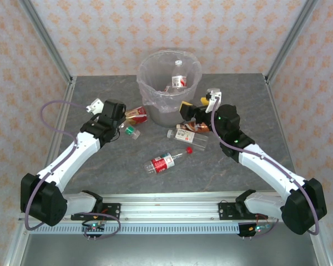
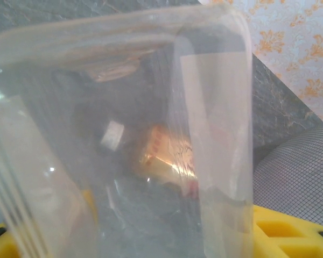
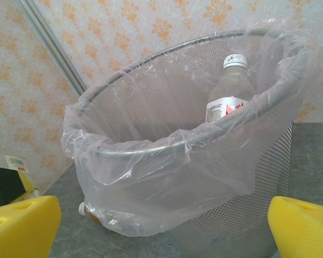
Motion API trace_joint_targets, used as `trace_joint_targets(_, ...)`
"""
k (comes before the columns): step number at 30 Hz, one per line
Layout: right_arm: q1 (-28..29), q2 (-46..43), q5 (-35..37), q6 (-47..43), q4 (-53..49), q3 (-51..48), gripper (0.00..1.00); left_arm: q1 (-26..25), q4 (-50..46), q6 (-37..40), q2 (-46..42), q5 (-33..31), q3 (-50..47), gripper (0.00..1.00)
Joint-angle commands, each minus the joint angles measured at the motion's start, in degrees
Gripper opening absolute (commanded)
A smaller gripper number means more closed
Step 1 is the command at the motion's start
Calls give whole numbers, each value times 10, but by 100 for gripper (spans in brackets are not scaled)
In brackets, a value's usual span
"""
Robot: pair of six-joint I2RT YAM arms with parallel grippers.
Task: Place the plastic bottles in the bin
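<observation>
Right pincer [image 3: 161, 230] released; left pincer [image 2: 145, 243] straddles clear green-capped bottle [image 2: 161, 156], grip unclear. Mesh bin [image 3: 151, 146], bag-lined. Grey tabletop [image 1: 100, 162], floral wallpaper [image 1: 100, 33].

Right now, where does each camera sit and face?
Top external: above and behind, looking down on the table, bin, left arm, right arm.
Left wrist: on the left gripper, facing clear plastic up close; yellow fingertips show.
Right wrist: on the open right gripper, facing the bin's side; yellow fingertips show.
Shared: top and right wrist show the bin's white-capped bottle.
</observation>
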Motion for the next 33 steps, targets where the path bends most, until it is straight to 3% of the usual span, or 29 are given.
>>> trace_joint_targets(1, -1, -9, 11, 6, 28, -10, 99, 4, -16, 50, -17, -36, 41, 49)
trace_joint_targets(12, 0, -11, 42, 11, 36, -16, 99, 4, 54, 129, -2, 0, 135, 48)
trace_joint_targets(23, -1, -26, 58, 11, 25, -20, 99, 4, 88, 210, 58, 10, 289, 49)
trace_joint_targets(33, -1, -62, 72, 18, 15, -36, 99, 4, 95, 256, 144, 102, 409, 50)
